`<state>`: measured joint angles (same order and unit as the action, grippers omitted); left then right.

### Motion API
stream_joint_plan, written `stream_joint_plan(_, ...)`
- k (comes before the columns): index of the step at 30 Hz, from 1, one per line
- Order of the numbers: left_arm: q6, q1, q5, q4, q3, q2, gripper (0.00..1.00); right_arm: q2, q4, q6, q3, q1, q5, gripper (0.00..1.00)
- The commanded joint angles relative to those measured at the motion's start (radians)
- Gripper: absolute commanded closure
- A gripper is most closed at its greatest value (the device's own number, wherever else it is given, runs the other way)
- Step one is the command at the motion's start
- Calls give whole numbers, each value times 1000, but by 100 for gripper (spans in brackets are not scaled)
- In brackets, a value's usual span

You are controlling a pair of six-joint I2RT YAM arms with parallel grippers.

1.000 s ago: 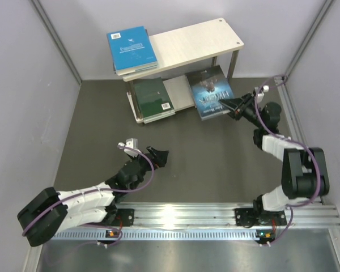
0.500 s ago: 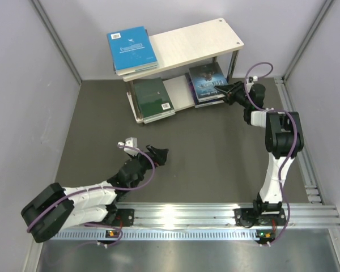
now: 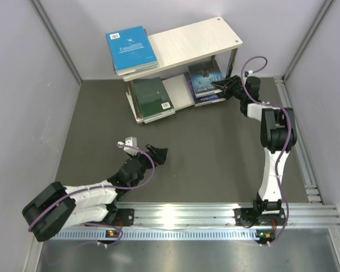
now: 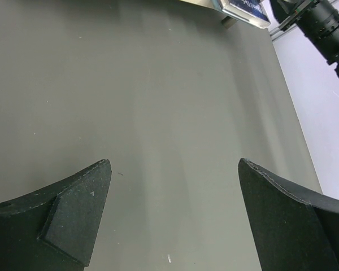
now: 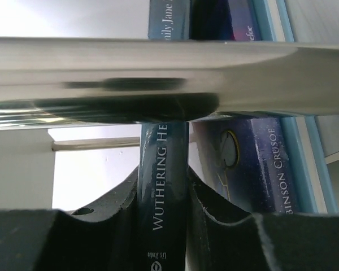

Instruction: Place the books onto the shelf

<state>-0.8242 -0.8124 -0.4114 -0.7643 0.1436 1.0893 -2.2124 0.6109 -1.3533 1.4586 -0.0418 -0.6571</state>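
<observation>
tabletop (image 3: 204,153): dark grey, under both arms. Every book in view already sits on the shelf.
shelf (image 3: 187,42): two pale boards, straight ahead of the right fingers (image 3: 222,86) and far ahead of the left fingers (image 3: 157,153).
blue books (image 3: 130,48): stacked flat on the top board, at the end far from the right fingers.
green book (image 3: 152,97): flat on the lower board, well beyond the right fingers' reach side.
dark blue book (image 5: 164,152): on the lower board, spine outward and sitting between the right fingers. A second book (image 5: 254,169) lies pressed against it.
post (image 5: 130,73): shiny metal, crossing in front of the books, between the right wrist camera and their spines.
right fingers: clamped on the dark blue book's spine, one pad on each face.
left fingers: spread wide, holding nothing, low over bare tabletop.
step: seating the dark blue book, probably the last one.
how: nudge it in only until the spine lines up with its neighbour.
release: part the fingers just enough to free both faces, then back out straight along the board.
risk: a dragging pad pulls the book back out, and a sideways exit clips the post and shakes the shelf.
</observation>
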Motion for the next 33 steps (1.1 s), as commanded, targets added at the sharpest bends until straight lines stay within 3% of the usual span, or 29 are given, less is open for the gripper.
stream_joint_plan(1,-7,9,5,-66,-1,4,1,11,115,20,74,-23,-33,72)
stream_joint_plan(6,-10,10,8,-64,-1,6,1,13,127,19,45,-24,-50,62)
stream_joint_plan(9,-12,10,8,-63,1,6,1,17,119,22,37,-20,-56,41)
stream_joint_plan(12,-12,12,10,-59,2,7,1,20,116,25,22,-6,-59,33)
stream_joint_plan(13,-12,12,10,-58,2,7,1,23,112,25,17,-1,-62,16)
stream_joint_plan(14,-13,12,10,-58,4,9,1,22,110,22,11,6,-68,12)
stream_joint_plan(19,-13,12,11,-46,13,18,1,37,110,0,-18,29,-108,1)
stream_joint_plan(22,-13,12,11,-40,16,20,1,57,34,31,-27,36,-128,0)
stream_joint_plan(30,-15,12,13,-40,17,20,1,147,-342,241,-18,77,-113,0)
stream_joint_plan(33,-15,13,14,-40,19,23,1,149,-503,351,57,80,-101,0)
